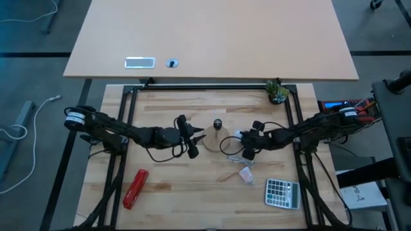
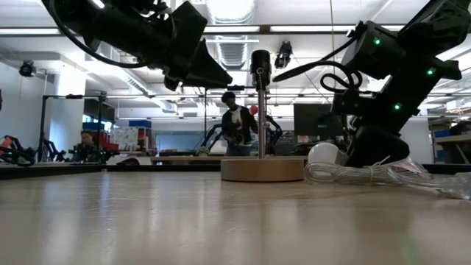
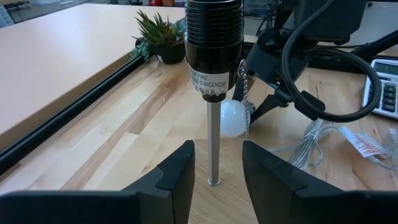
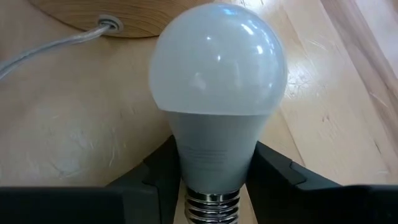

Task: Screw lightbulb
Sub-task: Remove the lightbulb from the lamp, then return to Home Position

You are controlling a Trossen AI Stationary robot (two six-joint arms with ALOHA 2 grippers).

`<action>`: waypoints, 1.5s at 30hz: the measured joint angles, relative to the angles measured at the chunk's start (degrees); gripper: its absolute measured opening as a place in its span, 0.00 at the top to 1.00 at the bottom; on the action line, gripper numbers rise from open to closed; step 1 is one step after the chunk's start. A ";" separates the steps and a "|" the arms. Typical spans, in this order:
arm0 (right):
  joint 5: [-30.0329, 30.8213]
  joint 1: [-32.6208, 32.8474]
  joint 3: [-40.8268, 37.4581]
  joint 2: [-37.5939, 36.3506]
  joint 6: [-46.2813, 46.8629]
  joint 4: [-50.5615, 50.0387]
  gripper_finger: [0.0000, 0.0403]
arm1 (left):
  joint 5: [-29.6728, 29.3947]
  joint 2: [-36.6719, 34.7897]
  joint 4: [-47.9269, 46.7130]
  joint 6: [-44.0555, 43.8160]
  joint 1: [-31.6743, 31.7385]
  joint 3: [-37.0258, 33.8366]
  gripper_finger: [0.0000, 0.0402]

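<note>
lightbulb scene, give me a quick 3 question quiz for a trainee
1. True or false: the lightbulb is already in the lamp socket.
2. Which tool grips the lightbulb: A) left tool B) right tool?
3. Fill in: the left tool's fingers sit open, pointing at the lamp's ____.

Key: 1 false, it lies low beside the wooden lamp base. 2 B. 3 metal rod.

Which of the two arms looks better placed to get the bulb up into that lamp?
The right arm, probably. Its pincer already grips the lightbulb by its grey neck, beside the lamp's wooden base. The left pincer is open and empty, pointing at the lamp's pole.
</note>
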 joint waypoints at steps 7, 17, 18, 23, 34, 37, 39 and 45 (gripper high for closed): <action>-0.37 -0.01 -0.04 0.00 0.79 0.21 0.57 | 0.00 0.00 0.00 -0.22 -0.01 0.00 0.71; -0.18 -0.02 -0.04 0.00 0.89 0.27 0.53 | 0.00 0.00 0.02 -0.26 -0.01 0.00 0.73; -0.18 -0.02 -0.04 0.00 1.15 0.26 0.53 | 0.00 0.00 0.02 -0.26 -0.01 0.00 0.73; -0.40 -0.02 0.28 -0.11 3.08 -1.03 0.52 | -0.02 0.00 0.02 -0.42 -0.01 0.00 0.70; -2.35 0.00 2.37 -0.81 4.70 -4.63 0.44 | 0.00 0.00 0.24 -0.44 -0.01 0.00 0.68; -2.33 0.00 2.97 -0.92 4.68 -5.21 0.42 | 0.00 0.02 0.25 -0.43 -0.01 0.00 0.69; -2.34 0.00 3.42 -0.93 4.69 -5.49 0.40 | 0.00 0.02 0.24 -0.43 -0.01 0.00 0.70; -2.44 0.00 4.52 -1.23 6.44 -8.35 0.36 | 0.00 0.02 0.24 -0.42 -0.01 0.00 0.70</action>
